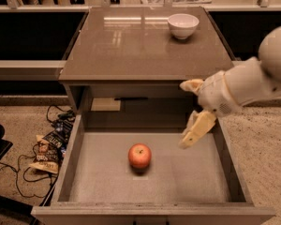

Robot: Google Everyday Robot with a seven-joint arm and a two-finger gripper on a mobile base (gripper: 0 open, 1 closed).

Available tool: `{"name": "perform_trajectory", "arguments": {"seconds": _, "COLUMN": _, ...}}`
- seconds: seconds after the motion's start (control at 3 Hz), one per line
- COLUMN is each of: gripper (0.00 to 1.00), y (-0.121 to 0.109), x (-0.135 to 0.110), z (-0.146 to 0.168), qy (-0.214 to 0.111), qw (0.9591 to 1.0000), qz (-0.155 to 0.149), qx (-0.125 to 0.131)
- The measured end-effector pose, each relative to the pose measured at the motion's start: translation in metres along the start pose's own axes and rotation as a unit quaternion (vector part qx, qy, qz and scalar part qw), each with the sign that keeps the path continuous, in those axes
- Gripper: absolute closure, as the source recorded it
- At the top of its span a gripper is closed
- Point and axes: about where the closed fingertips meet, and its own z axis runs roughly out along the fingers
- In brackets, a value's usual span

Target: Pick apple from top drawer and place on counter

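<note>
A robot's pincer (193,109) hangs right of centre over the open drawer (196,177), its fingers spread and grasping nothing, apparently lining up a reach for the apple (139,155), which sits alone near the middle of the drawer floor. The glossy tabletop (131,46) above, the fruit's likely destination, carries a white bowl (183,25) at upper right. No writing is legible on the packets (49,146) at lower left.
</note>
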Motion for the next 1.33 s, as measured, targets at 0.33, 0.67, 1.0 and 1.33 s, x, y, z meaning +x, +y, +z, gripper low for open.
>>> {"name": "perform_trajectory", "arguments": {"seconds": 0.33, "gripper": 0.00, "y": 0.001, "x": 0.003, "z": 0.054, "qy": -0.075, "qw": 0.9972, "qz": 0.004, "qx": 0.002}}
{"name": "perform_trajectory", "arguments": {"seconds": 0.67, "gripper": 0.00, "y": 0.005, "x": 0.015, "z": 0.100, "qy": -0.111, "qw": 0.9937, "qz": 0.004, "qx": 0.014}}
{"name": "perform_trajectory", "arguments": {"seconds": 1.0, "gripper": 0.00, "y": 0.002, "x": 0.014, "z": 0.103, "qy": -0.111, "qw": 0.9936, "qz": 0.002, "qx": 0.020}}
{"name": "perform_trajectory", "arguments": {"seconds": 1.33, "gripper": 0.00, "y": 0.006, "x": 0.022, "z": 0.117, "qy": -0.096, "qw": 0.9953, "qz": 0.011, "qx": 0.008}}
